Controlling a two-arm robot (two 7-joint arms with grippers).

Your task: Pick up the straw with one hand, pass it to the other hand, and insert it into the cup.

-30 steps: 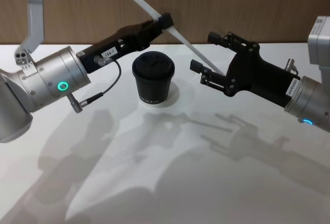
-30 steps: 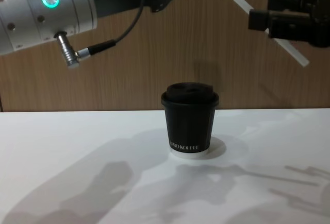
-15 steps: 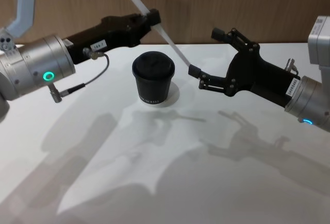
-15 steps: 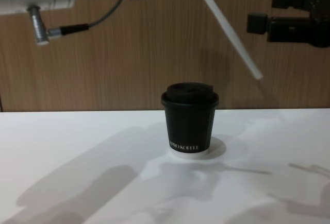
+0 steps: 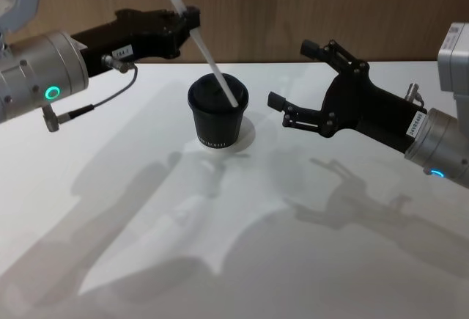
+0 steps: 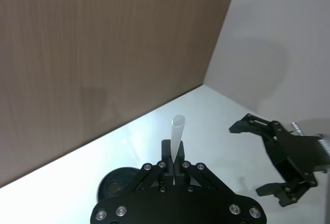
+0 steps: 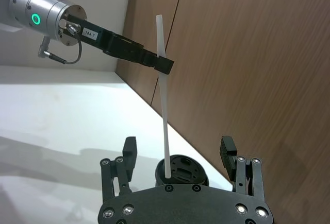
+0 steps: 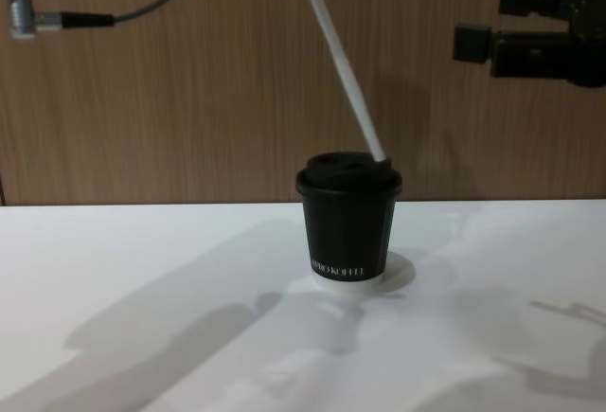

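We cannot tell whether the straw's (image 5: 212, 66) lower tip sits inside the cup's (image 5: 218, 125) domed lid or only meets it. The left gripper (image 5: 192, 20) is clenched on the tilted straw above the cup. The right gripper (image 5: 291, 72) hovers beside the cup, jaws spread wide, holding nothing.

Head camera looked down on the table (image 5: 220, 260); chest camera sat low and near, facing the wood wall (image 8: 170, 118). Wrist cameras faced inward from opposite sides. All shared the cup (image 5: 218, 114)
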